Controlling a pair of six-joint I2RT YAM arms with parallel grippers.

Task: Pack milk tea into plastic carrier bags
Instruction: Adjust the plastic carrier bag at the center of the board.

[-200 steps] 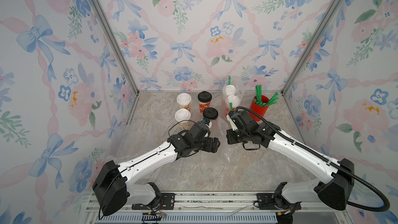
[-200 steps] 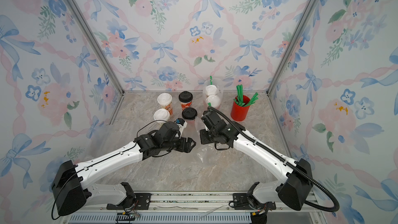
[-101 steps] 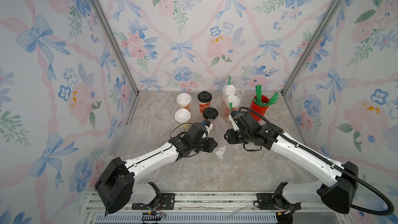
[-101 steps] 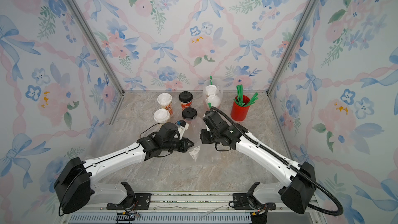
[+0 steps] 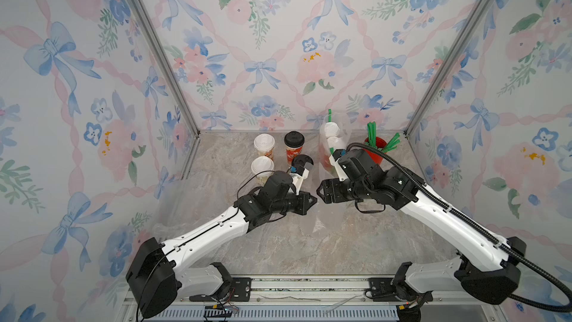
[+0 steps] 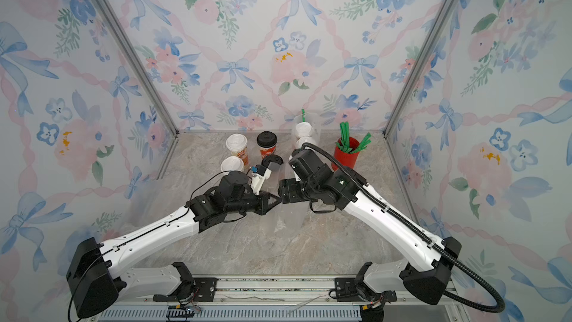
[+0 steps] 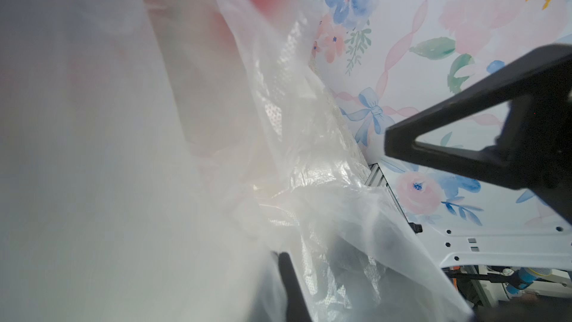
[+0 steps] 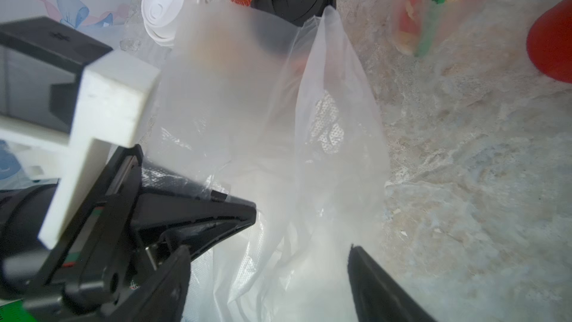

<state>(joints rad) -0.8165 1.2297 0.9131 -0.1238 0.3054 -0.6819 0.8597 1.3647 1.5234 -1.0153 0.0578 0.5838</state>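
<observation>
A clear plastic carrier bag (image 5: 318, 223) hangs crumpled over mid-table, with my left gripper (image 5: 312, 201) shut on its upper edge. In the left wrist view the bag (image 7: 216, 150) fills most of the picture. My right gripper (image 5: 322, 195) faces the left one tip to tip. It stands open (image 8: 266, 261), with the bag (image 8: 278, 119) loose between its fingers. Milk tea cups stand behind: two white-lidded (image 5: 264, 147) (image 5: 262, 167), one black-lidded (image 5: 294, 144), and a second black-lidded one (image 5: 301, 162) partly hidden by my left wrist. Two more white-lidded cups (image 5: 332, 137) sit inside another clear bag.
A red cup of green straws (image 5: 376, 147) stands at the back right, behind my right arm. A further sheet of clear plastic (image 5: 173, 215) lies faintly at the table's left side. Flowered walls close in the marble table (image 5: 309, 252) on three sides.
My left gripper has shut on the bag's edge and my right gripper has opened and let go of it. The bag now hangs from the left gripper.
</observation>
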